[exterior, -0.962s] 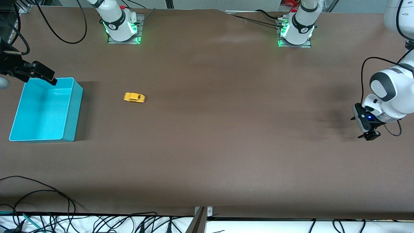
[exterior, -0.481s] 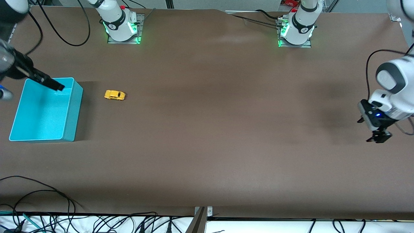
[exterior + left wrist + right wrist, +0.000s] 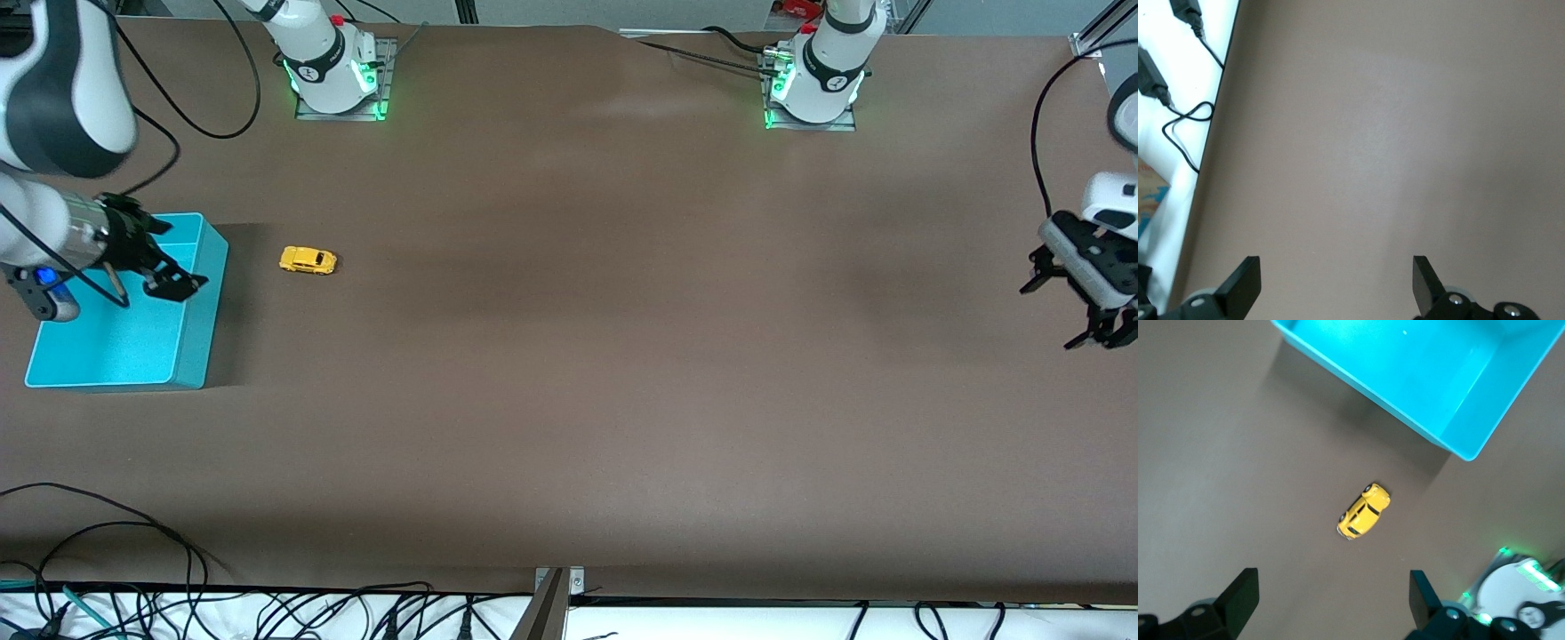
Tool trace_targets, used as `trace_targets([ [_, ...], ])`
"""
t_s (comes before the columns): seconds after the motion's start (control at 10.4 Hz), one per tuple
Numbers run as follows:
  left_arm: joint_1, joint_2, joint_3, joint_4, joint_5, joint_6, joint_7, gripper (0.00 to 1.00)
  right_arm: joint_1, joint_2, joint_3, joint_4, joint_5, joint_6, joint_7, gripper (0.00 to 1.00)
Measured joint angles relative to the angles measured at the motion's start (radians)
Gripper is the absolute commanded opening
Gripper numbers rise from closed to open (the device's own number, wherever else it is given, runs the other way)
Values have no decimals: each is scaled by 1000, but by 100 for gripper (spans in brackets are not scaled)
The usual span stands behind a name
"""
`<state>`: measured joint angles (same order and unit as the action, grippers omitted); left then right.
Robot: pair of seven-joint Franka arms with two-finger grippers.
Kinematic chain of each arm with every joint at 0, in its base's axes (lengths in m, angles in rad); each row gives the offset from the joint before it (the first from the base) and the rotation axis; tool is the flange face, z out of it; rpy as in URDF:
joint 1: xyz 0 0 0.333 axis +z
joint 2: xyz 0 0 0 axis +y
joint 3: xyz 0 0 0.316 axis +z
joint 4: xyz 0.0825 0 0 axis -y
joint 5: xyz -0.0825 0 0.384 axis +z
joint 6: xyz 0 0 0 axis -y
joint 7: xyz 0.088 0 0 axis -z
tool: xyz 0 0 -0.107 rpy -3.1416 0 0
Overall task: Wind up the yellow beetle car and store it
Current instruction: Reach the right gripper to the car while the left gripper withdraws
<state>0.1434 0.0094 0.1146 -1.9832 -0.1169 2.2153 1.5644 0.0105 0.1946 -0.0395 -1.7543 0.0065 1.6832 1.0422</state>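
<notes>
- The right gripper (image 3: 169, 271), black with two fingers spread apart and nothing between them, hangs over the rim of the turquoise plastic bin (image 3: 53, 369) at the right arm's end of the brown table (image 3: 569, 400).
- The yellow beetle car (image 3: 308, 260), a tiny bright toy with dark windows, sits on its wheels on the tabletop, at about three o'clock from the bin's upper corner in the front view, near it but not touching; the right wrist view shows it (image 3: 1364, 511) lying ahead of the open fingers.
- Judged from this, the storing step is in hand: the car is free on the table and not yet grasped. The next move calls for the right gripper to come down over the car, fingers astride its narrow body.
- The left gripper (image 3: 1101, 331) is rising, open, at the left arm's end, over bare table.
- Part of the bin's floor is hidden by the right arm; the left arm is cut off at the frame's edge.
</notes>
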Motion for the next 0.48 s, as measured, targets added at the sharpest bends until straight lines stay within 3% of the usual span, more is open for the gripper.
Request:
trace_targets([
  [0.19,-2,-47,1,58,28,-161,-155,100,-1,1,-3,-126,0,102,190,100],
  [0.48,-40,-63,-9,238,92,-450,-507,100,-2,-1,-3,-309,0,301,468,100],
])
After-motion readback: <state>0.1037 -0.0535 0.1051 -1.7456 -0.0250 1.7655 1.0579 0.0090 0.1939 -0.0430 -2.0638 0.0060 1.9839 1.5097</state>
